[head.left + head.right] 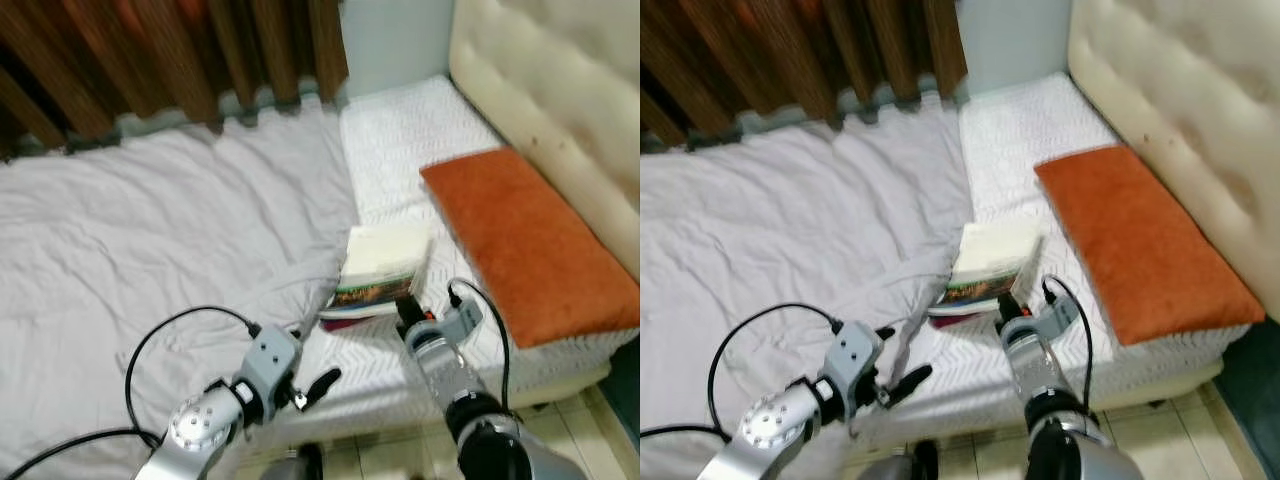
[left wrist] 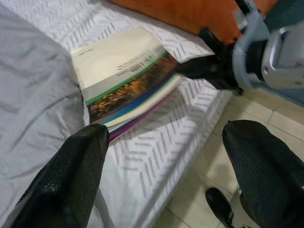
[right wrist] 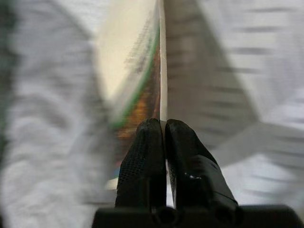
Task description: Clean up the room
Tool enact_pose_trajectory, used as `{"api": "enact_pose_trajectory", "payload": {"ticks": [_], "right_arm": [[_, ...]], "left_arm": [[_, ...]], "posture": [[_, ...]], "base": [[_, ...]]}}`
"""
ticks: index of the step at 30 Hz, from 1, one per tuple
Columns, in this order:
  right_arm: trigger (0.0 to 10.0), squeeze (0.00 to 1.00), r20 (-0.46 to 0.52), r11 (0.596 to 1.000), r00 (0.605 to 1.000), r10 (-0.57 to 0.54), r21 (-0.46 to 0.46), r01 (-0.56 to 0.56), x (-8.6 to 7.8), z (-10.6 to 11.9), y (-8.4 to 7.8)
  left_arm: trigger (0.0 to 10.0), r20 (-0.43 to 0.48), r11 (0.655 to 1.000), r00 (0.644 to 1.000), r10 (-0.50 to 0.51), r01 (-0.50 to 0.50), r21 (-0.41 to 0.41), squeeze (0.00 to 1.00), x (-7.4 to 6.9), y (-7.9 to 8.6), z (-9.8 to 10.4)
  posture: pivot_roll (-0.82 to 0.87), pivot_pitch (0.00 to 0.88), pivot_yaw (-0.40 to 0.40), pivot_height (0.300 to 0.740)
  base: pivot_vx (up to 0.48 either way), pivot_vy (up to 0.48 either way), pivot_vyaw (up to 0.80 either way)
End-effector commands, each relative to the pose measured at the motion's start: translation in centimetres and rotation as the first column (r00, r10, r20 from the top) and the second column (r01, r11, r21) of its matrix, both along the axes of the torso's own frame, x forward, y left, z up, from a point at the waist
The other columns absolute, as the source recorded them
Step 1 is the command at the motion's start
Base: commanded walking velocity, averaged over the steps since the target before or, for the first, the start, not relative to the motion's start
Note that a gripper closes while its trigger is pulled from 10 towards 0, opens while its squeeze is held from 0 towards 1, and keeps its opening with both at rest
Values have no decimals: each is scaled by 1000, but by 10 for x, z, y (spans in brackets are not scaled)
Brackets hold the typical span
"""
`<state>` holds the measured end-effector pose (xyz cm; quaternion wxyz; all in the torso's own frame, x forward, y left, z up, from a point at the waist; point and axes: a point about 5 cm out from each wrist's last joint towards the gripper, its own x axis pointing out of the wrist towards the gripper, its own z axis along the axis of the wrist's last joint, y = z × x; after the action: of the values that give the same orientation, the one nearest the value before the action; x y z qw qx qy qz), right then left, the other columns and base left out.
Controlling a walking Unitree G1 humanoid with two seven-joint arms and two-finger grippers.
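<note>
Left eye view: You have the book (image 1: 378, 272) lying on the white mattress (image 1: 420, 120), its left edge touching the rumpled grey blanket (image 1: 150, 230) and the orange cushion (image 1: 525, 240) just beside it on the right. Your right gripper (image 1: 408, 305) meets the book's near corner, likely the easiest edge to reach from the bedside.

Right eye view: Your left gripper (image 1: 902, 380) hovers high over the blanket's near edge, well apart from the book, probably held back so it does not crowd the grasp.

Left wrist view: Its two black fingers (image 2: 71, 175) stand wide apart, holding nothing; between them you see the book and the right gripper at its corner.

Right wrist view: The right fingers (image 3: 142, 161) are pressed together on the thin edge of the cover, a pinch that looks suited to lifting a flat thing off soft bedding.

Judgement: The pinch is shallow; the book could slip or fan open when raised.
</note>
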<state>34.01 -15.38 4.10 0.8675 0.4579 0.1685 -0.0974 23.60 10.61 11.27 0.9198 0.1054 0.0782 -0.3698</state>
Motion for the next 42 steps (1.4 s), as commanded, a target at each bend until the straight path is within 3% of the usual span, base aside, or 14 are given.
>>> {"api": "enact_pose_trajectory", "payload": {"ticks": [1, 5, 6, 11, 13, 17, 23, 24, 25, 28, 34, 36, 39, 42], "right_arm": [[10000, 0, -18, 998, 1000, -1, -68, -1, -1, -2, -1], [10000, 0, -10, 989, 1000, -6, -146, 4, 1, 1, -10], [10000, 0, -7, 976, 1000, 4, -219, -5, 2, 5, -16], [10000, 0, -17, 803, 996, 91, -590, -84, 15, 30, -50], [10000, 0, -18, 784, 996, 93, -615, -84, 16, 34, -55], [10000, 0, -62, 660, 990, 131, -740, -133, 18, 42, -73], [10000, 0, -132, 595, 973, 191, -772, -221, 15, 35, -71], [10000, 0, -185, 537, 950, 250, -790, -295, 13, 30, -66], [10000, 0, -185, 537, 950, 250, -790, -295, 13, 30, -66], [10000, 0, -236, 429, 927, 290, -834, -347, 13, 32, -70], [10000, 0, -237, 365, 930, 282, -870, -333, 18, 43, -79], [10000, 0, -253, 284, 922, 292, -898, -336, 20, 49, -81], [10000, 0, -251, 270, 927, 280, -906, -327, 21, 52, -85], [10000, 0, -232, 309, 939, 255, -900, -307, 22, 55, -88]], "left_arm": [[10000, -18, 998, 998, 55, -55, 14, 0, -7, 15, 5], [10000, -24, 998, 997, 67, -66, 13, 0, -13, 18, 7], [10000, -28, 998, 997, 69, -69, 9, 0, -17, 18, 8], [10000, -68, 996, 995, 79, -81, -27, 0, -36, 7, 7], [10000, -76, 996, 994, 78, -81, -33, 0, -38, 4, 6], [10000, -110, 995, 991, 75, -82, -64, 0, -46, -6, 2], [10000, -135, 994, 988, 68, -78, -71, 0, -50, -13, -1], [10000, -151, 994, 987, 57, -70, -79, 0, -54, -19, -2], [10000, -151, 994, 987, 57, -70, -79, 0, -54, -19, -2], [10000, -158, 994, 986, 49, -64, -88, 0, -58, -25, -2], [10000, -168, 993, 984, 54, -71, -96, 0, -61, -28, -2], [10000, -167, 992, 985, 51, -69, -108, 0, -60, -31, 0], [10000, -165, 991, 985, 51, -70, -113, 0, -60, -32, 0], [10000, -166, 991, 985, 52, -71, -113, 0, -60, -33, 0]], "posture": [[299, 499, 153, 740], [291, 499, 149, 740], [279, 497, 144, 740], [249, 510, 127, 740], [243, 514, 122, 740], [218, 528, 100, 740], [207, 531, 90, 740], [200, 538, 80, 740], [200, 538, 80, 740], [205, 546, 77, 740], [197, 545, 72, 740], [194, 542, 68, 740], [191, 542, 66, 740], [184, 541, 63, 740]], "base": [[0, 0, 0], [0, 0, 0], [0, 0, 0], [0, 0, 0], [0, 0, 0], [0, 0, 0], [0, 0, 0], [0, 0, 0], [0, 0, 0], [0, 0, 0], [0, 0, 0], [0, 0, 0], [0, 0, 0], [0, 0, 0]]}}
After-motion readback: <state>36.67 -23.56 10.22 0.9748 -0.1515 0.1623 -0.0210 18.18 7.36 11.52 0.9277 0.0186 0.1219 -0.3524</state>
